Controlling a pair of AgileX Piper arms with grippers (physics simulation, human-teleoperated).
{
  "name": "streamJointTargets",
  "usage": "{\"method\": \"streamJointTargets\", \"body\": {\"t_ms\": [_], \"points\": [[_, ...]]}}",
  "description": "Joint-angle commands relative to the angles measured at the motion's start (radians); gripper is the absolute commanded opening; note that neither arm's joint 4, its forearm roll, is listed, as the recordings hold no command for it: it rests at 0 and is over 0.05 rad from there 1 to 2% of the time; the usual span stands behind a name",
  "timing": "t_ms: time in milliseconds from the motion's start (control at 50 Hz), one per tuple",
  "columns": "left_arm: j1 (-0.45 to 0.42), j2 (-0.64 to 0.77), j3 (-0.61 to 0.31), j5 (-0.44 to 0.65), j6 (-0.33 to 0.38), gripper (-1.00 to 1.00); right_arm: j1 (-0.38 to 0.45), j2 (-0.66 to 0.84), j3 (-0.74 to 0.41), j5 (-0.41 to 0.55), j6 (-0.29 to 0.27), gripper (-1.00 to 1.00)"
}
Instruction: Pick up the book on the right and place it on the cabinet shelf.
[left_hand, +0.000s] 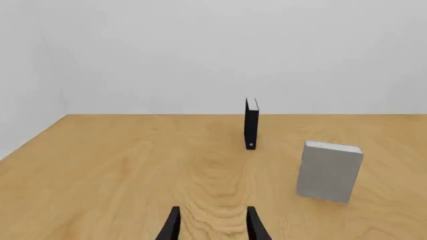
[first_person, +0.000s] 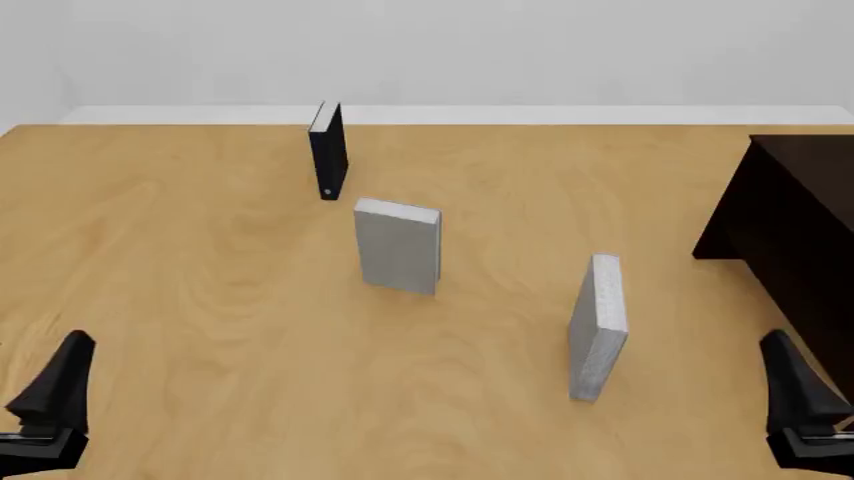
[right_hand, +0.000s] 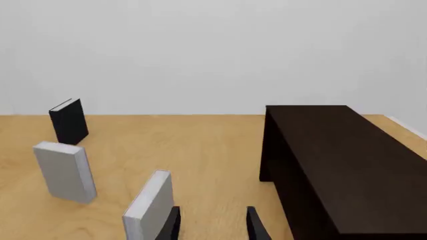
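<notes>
Tabletop (first_person: 187, 290) of pale wood fills the front view, with a white wall behind it. Cabinet (first_person: 801, 230), very dark brown and boxy, stands at the 3 o'clock edge of that view, cut off by the frame; the right wrist view shows its flat top and one side (right_hand: 333, 150), but its shelf is not visible in any picture.

Grey book on the right (first_person: 598, 325), the task's object, stands upright on the table at about 5 o'clock from the centre of the front view, slim edge toward the camera and leaning slightly. It is well apart from the cabinet and touched by nothing. In the right wrist view it (right_hand: 148, 207) rises just beside the fingers of the right gripper.

Second grey book (first_person: 398, 246) stands upright near the centre, at roughly 10 o'clock from the first, broad cover facing the camera; it also appears in the left wrist view (left_hand: 329, 171).

Black book (first_person: 328, 150) stands upright at 11 o'clock, farthest back, with a white dot low on its spine.

Right gripper (right_hand: 211, 225) sits low at 5 o'clock, fingers spread with bare table between them, holding nothing. Left gripper (left_hand: 212, 226) sits low at 7 o'clock, fingers likewise spread and empty.
</notes>
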Motion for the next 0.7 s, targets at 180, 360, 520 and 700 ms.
{"method": "streamJointTargets", "body": {"t_ms": [180, 360, 520, 700], "points": [[0.000, 0.000, 0.000, 0.000, 0.000, 1.00, -0.054, 0.002, -0.063, 0.040, -0.002, 1.00], [0.000, 0.000, 0.000, 0.000, 0.000, 1.00, 0.003, 0.001, -0.293, 0.207, -0.034, 1.00], [0.000, 0.000, 0.000, 0.000, 0.000, 1.00, 0.043, 0.148, -0.534, 0.285, -0.101, 1.00], [0.000, 0.000, 0.000, 0.000, 0.000, 1.00, 0.077, 0.424, -0.821, 0.460, -0.149, 1.00]]}}
